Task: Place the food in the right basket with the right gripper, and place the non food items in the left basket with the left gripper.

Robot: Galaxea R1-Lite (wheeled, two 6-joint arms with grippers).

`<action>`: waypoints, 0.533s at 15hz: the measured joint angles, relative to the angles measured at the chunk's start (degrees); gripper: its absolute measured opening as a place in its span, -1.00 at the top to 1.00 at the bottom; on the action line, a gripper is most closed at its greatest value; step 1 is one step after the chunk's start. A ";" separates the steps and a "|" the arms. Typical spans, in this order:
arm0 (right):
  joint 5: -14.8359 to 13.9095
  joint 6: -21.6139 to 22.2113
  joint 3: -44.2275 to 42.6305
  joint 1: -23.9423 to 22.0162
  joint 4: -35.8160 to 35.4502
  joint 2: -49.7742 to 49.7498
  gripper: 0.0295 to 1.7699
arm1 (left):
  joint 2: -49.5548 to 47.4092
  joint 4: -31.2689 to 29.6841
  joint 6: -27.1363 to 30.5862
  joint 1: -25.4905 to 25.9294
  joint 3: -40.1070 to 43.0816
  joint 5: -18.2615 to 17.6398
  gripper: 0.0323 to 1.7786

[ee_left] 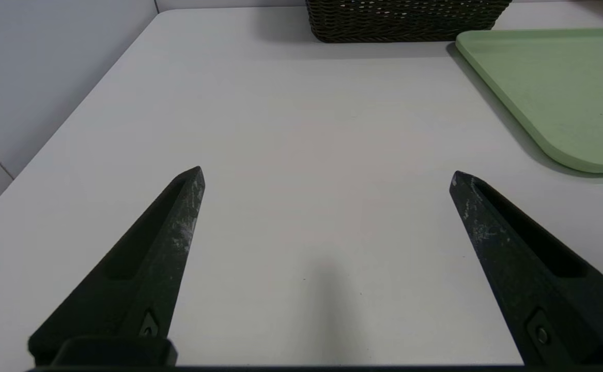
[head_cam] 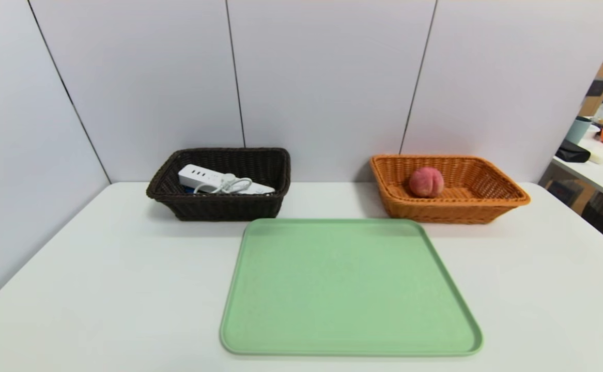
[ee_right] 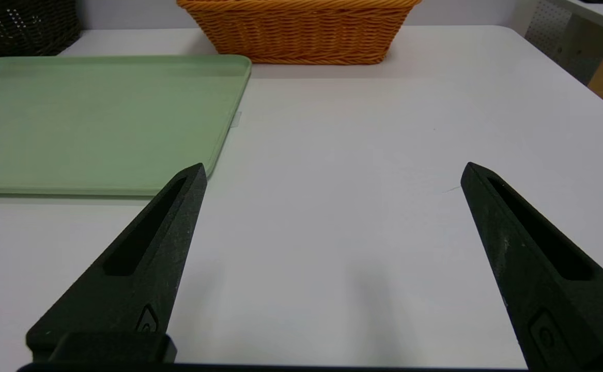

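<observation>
We see bright, even light from above; soft shadows lie under both baskets, and the head view bends at its edges.

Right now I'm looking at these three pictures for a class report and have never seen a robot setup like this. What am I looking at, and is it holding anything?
This is a two-armed robot at a white table. The wide picture comes from a camera on its head, looking down at the work. The other two come from cameras on its wrists; the black prongs in them are gripper fingers.

The left gripper and the right gripper are both open, hold nothing, and hang over bare table on either side of a green tray, which has nothing on it.

At the back stand two baskets. The dark basket on the robot's left holds a white power strip with its cord. The orange basket on its right holds a peach. So the food and the non-food item each lie in their own basket.
</observation>
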 joint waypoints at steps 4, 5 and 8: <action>0.05 -0.13 0.00 0.00 -0.13 0.00 -0.92 | 0.00 0.00 -0.02 0.00 0.00 0.02 -0.90; 0.07 -0.27 0.00 0.00 -0.11 0.00 -0.92 | 0.00 0.00 0.01 0.00 0.00 0.02 -0.90; 0.11 -0.22 0.00 0.00 -0.13 0.00 -0.92 | 0.00 0.00 0.00 0.00 0.00 0.05 -0.90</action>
